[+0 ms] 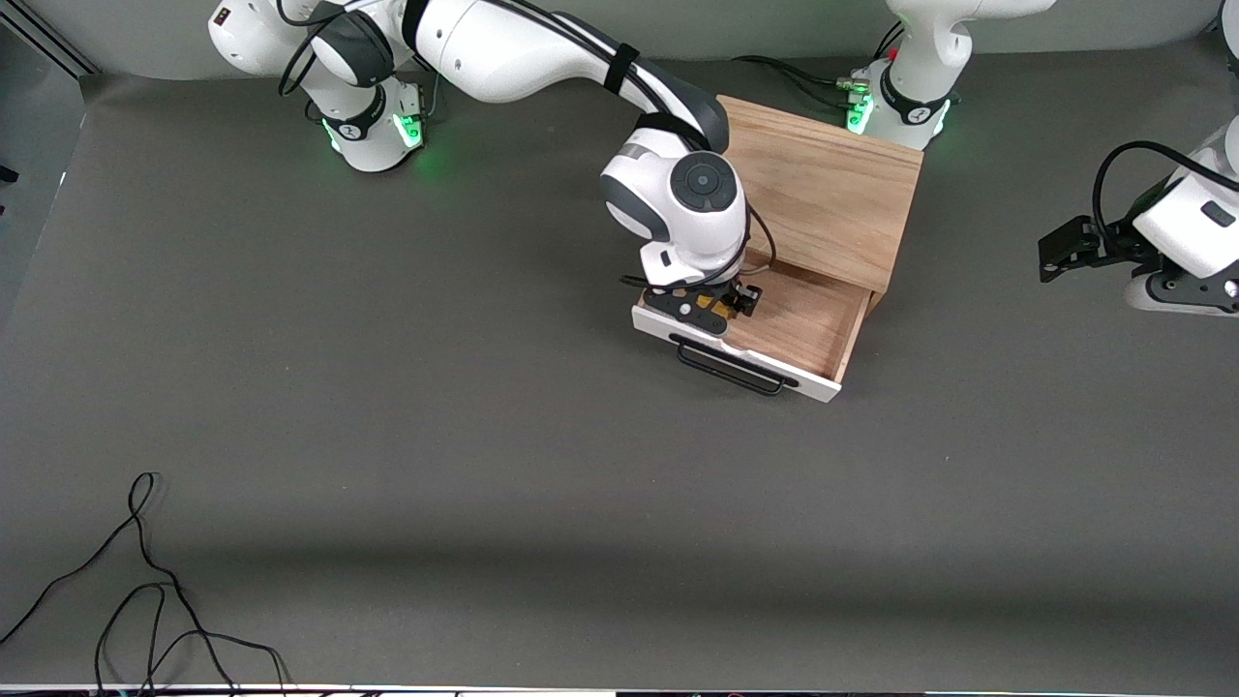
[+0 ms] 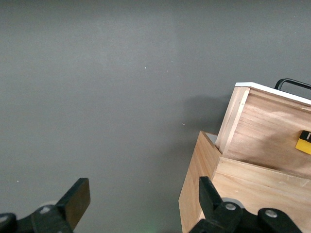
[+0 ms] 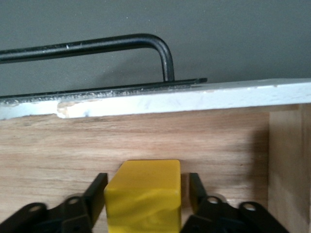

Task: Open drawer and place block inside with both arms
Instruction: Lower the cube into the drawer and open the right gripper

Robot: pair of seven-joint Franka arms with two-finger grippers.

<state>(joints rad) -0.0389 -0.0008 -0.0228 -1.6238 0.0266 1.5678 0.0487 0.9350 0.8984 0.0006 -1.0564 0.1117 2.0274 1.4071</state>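
Note:
The light oak box [image 1: 823,184] stands near the robots' bases, and its drawer [image 1: 808,324] is pulled out toward the front camera, white front panel and black bar handle [image 1: 731,368] leading. My right gripper [image 1: 740,300] is down inside the drawer. In the right wrist view the yellow block [image 3: 143,194] sits between its fingers [image 3: 97,191] just inside the white front panel [image 3: 170,99]. The gripper [image 3: 146,187] is open, with a sliver of wood showing beside the block. My left gripper [image 2: 141,199] is open and empty above the table off the box's left-arm end. The block also shows in the left wrist view [image 2: 303,141].
A loose black cable [image 1: 145,590] lies on the grey table near the front camera at the right arm's end. The left arm [image 1: 1191,232] waits at its end of the table.

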